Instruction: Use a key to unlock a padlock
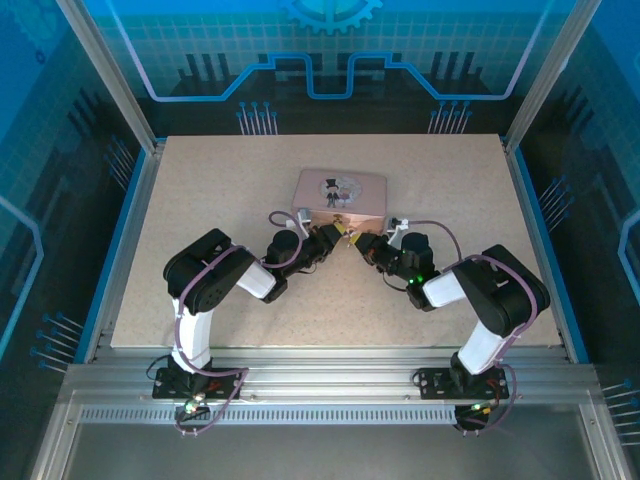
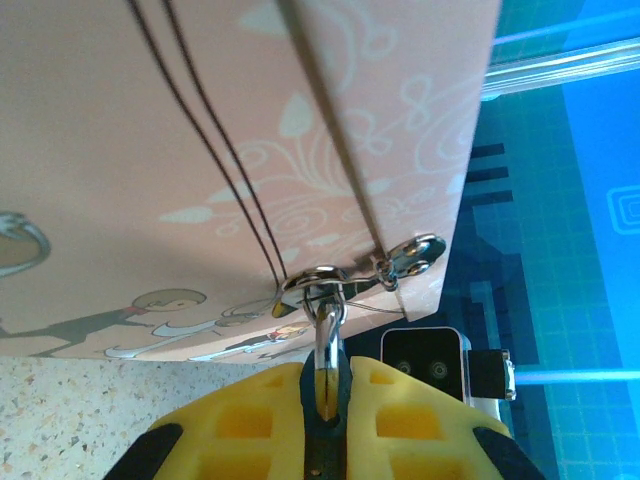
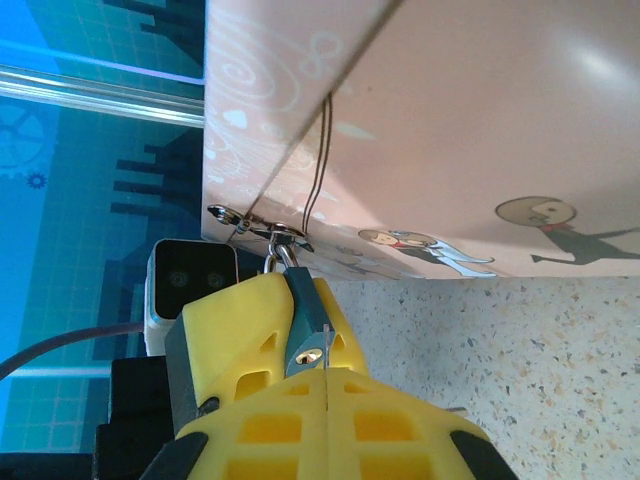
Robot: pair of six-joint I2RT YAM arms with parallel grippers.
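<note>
The teal padlock (image 3: 306,321) hangs by its silver shackle (image 2: 328,325) from the hasp on the front of the pink tin (image 1: 340,190). My left gripper (image 2: 325,378) is shut on the padlock body, its yellow fingers (image 3: 235,330) on either side. My right gripper (image 3: 327,385) is shut on the key (image 3: 326,345), a thin metal sliver sticking up between the pads. The key's tip stands just right of the brass keyhole (image 3: 308,356), beside it and not in it. In the top view both grippers meet at the tin's near face, the left (image 1: 335,236) and the right (image 1: 362,246).
The tin's lid seam and two thin wires (image 2: 215,170) run down its face. Speckled table (image 3: 520,360) lies open right of the tin. The right wrist's camera housing (image 2: 425,365) sits close behind the lock. Blue enclosure walls (image 1: 590,200) ring the table.
</note>
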